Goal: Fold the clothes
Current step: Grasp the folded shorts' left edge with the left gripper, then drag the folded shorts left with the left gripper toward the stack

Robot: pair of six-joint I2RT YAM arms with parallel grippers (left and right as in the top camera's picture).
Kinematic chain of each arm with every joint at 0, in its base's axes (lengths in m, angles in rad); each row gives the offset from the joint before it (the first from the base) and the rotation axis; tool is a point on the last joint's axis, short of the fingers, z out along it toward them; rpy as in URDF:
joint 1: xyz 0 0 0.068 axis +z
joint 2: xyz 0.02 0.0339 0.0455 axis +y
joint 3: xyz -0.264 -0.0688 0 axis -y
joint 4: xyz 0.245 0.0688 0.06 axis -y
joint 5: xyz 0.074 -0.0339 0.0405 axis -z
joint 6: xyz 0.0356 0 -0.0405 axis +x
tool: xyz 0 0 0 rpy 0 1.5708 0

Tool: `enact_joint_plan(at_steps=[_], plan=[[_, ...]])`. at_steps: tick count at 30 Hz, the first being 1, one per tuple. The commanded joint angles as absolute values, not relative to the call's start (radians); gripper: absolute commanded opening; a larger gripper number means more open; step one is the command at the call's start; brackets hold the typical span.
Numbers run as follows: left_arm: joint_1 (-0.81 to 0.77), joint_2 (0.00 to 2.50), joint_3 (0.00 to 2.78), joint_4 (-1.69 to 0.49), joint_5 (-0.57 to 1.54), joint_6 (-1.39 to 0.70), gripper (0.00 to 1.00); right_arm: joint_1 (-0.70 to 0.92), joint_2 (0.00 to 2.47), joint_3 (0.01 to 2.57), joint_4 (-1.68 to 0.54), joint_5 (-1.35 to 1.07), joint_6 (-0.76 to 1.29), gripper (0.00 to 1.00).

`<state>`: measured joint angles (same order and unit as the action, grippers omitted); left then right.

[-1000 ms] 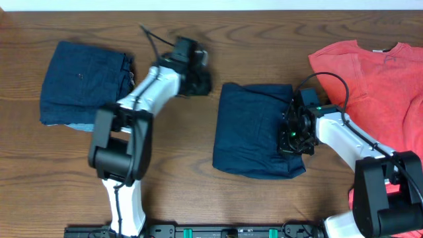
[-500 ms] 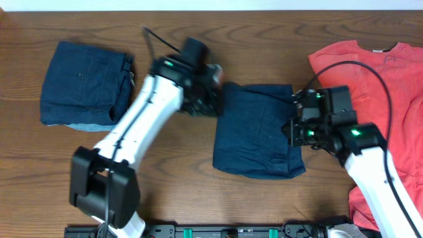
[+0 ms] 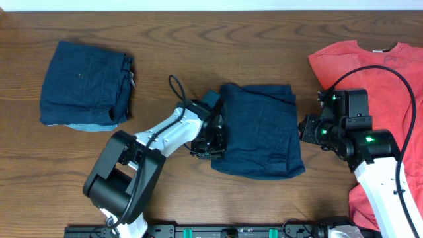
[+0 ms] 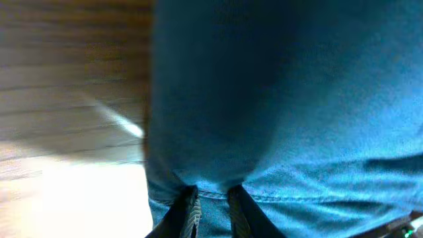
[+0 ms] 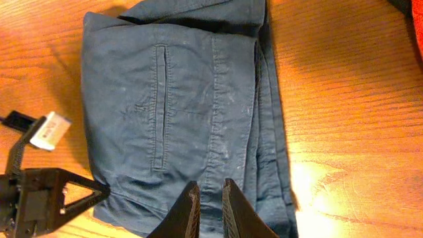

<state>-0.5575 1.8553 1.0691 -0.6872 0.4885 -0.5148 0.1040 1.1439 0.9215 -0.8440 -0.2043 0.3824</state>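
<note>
The left gripper (image 3: 210,137) sits at the left edge of the shorts (image 3: 261,129), jaws nearly together. The blurred wrist view does not show whether hem is pinched. The right gripper (image 3: 308,128) hovers just off the right edge, almost closed and empty.

A one-sided pull would likely drag the shorts across the table (image 3: 198,39) or peel the layers apart, since nothing pins the far side.

The shorts lie mid-table, a dark navy rectangle, pocket up, stacked edges showing on the right.
</note>
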Motion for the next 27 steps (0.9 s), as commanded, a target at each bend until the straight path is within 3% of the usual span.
enact_joint_plan(at_steps=[1,9,15,21,27], plan=[[-0.489,1.873,1.037,-0.686,0.262,-0.524,0.19,0.109,1.164,0.926,-0.830,-0.195,0.358,0.12],[-0.284,1.872,1.209,-0.677,0.223,-0.273,0.19,0.199,1.293,0.891,-0.719,-0.251,0.245,0.13],[-0.208,1.865,1.456,-0.879,0.279,-0.228,0.20,0.239,1.459,0.887,-0.590,-0.251,0.237,0.14],[-0.248,1.845,1.520,-1.069,0.427,-0.228,0.23,0.229,1.604,0.887,-0.549,-0.213,0.238,0.08],[-0.374,1.847,1.406,-1.032,0.427,-0.244,0.28,0.206,1.729,0.887,-0.548,-0.075,0.281,0.01]])
